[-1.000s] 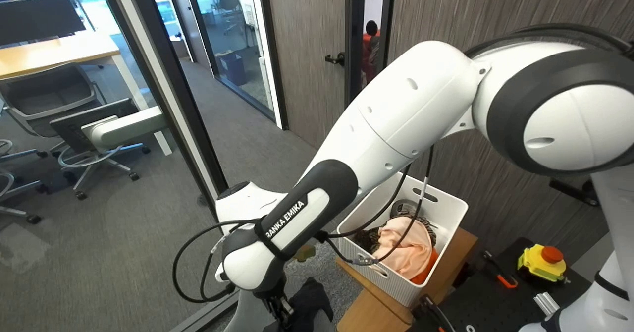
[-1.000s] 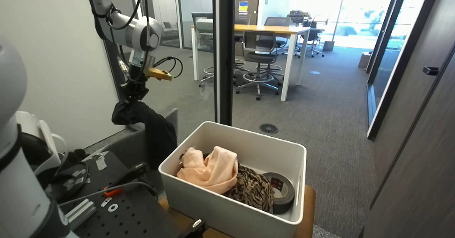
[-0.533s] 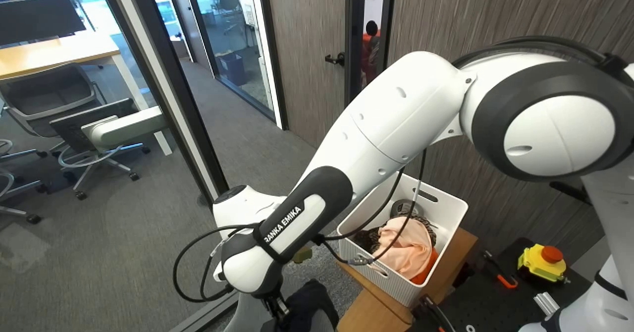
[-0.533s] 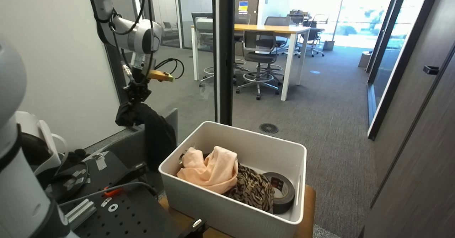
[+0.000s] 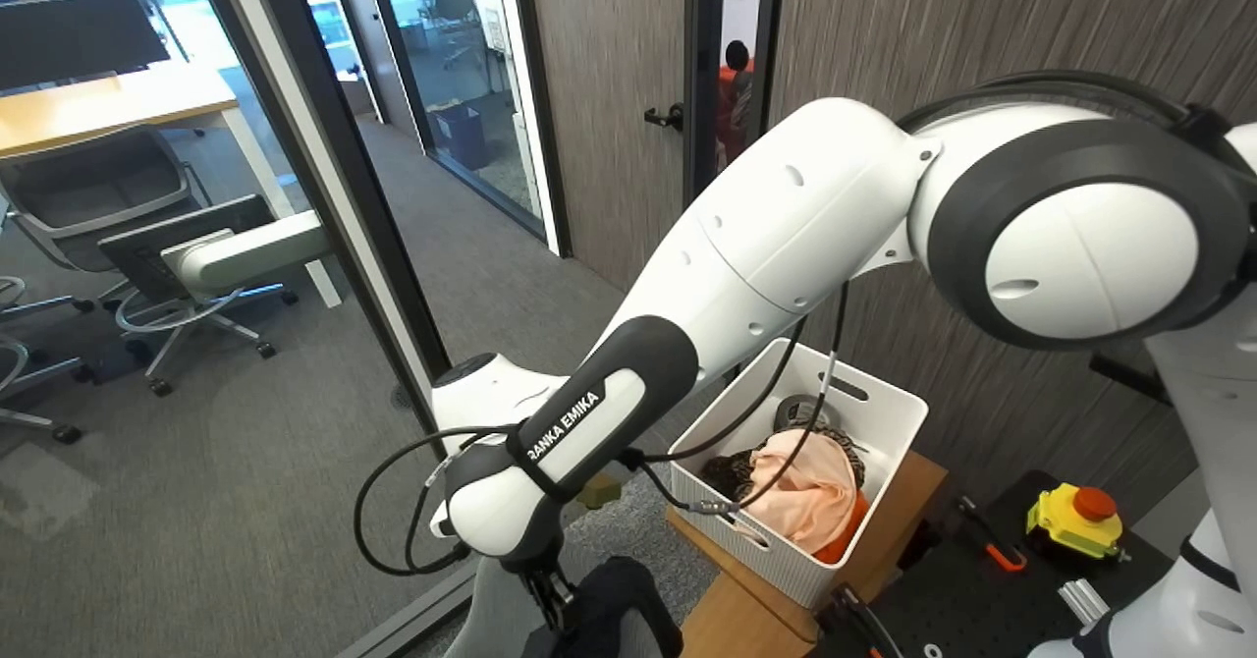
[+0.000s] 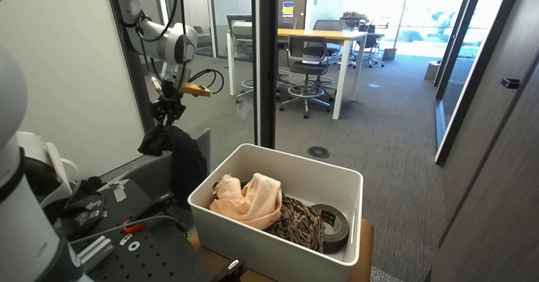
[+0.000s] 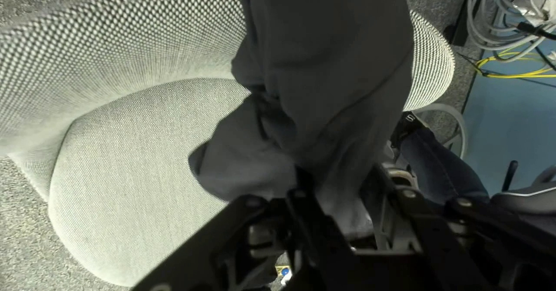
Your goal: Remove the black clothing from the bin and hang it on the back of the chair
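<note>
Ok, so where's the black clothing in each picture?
In an exterior view: black clothing, bottom middle.
In an exterior view: black clothing, left of middle.
In the wrist view: black clothing, from the top edge past the middle.
Shared landmark: the grey chair under it.

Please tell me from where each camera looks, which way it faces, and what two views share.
In an exterior view: high up, facing down over the arm and bin; the base shows lower right.
In an exterior view: beside the bin, above its rim, facing across it toward a table; wrist and base at left.
Wrist view: on the wrist, facing down at the chair and black clothing; fingers show at the bottom.
Both exterior views show the arm, bin and black clothing.
</note>
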`<act>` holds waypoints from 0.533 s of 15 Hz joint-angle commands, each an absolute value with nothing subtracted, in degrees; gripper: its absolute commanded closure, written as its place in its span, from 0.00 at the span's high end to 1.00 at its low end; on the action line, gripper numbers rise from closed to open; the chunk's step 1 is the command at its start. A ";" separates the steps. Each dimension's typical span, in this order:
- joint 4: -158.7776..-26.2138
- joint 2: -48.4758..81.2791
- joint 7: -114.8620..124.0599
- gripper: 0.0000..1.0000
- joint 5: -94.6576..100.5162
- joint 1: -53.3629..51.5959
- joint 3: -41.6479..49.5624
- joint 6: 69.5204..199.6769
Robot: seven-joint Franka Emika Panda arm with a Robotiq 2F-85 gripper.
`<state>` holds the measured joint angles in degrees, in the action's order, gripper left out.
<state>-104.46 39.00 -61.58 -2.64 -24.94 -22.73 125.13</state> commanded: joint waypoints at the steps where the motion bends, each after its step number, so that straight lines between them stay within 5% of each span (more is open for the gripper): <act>1: -101.98 40.09 -60.57 0.68 -1.29 -23.56 -23.56 122.38; 5: -101.50 39.94 -60.53 0.97 -1.55 -22.35 -23.14 120.94; 8: -101.85 39.16 -60.15 1.00 -0.98 -21.30 -22.11 118.93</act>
<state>-103.34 39.17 -61.56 -2.64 -22.59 -22.34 122.20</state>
